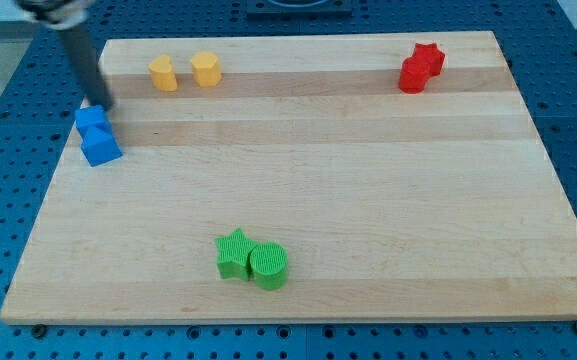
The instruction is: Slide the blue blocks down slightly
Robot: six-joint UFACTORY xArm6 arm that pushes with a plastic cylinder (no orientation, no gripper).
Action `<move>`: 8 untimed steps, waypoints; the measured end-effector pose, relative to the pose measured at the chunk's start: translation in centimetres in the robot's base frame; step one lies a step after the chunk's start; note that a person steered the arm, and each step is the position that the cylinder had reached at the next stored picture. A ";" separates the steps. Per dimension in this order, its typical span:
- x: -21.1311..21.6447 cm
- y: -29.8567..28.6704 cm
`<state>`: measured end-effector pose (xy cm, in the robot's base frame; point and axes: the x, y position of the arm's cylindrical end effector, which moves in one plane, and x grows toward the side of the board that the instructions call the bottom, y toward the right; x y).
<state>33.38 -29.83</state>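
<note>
Two blue blocks sit touching near the board's left edge: a smaller blue block [91,119] above and a blue triangular block [101,146] just below it. My tip [104,106] is at the end of the dark rod that slants down from the view's top left. It rests right at the upper right edge of the smaller blue block, touching or nearly touching it.
Two yellow blocks [163,73] [206,69] sit near the top left. Two red blocks [413,75] [429,58] touch at the top right. A green star [234,253] and a green cylinder [268,265] touch near the bottom middle. The wooden board [368,180] lies on a blue perforated table.
</note>
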 end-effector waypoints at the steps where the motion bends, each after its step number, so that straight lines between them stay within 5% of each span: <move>1: 1.5 3.4; 2: 5.2 6.6; 3: 7.3 1.9; 7: 5.2 -0.7; 8: 8.0 -0.6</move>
<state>41.42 -30.46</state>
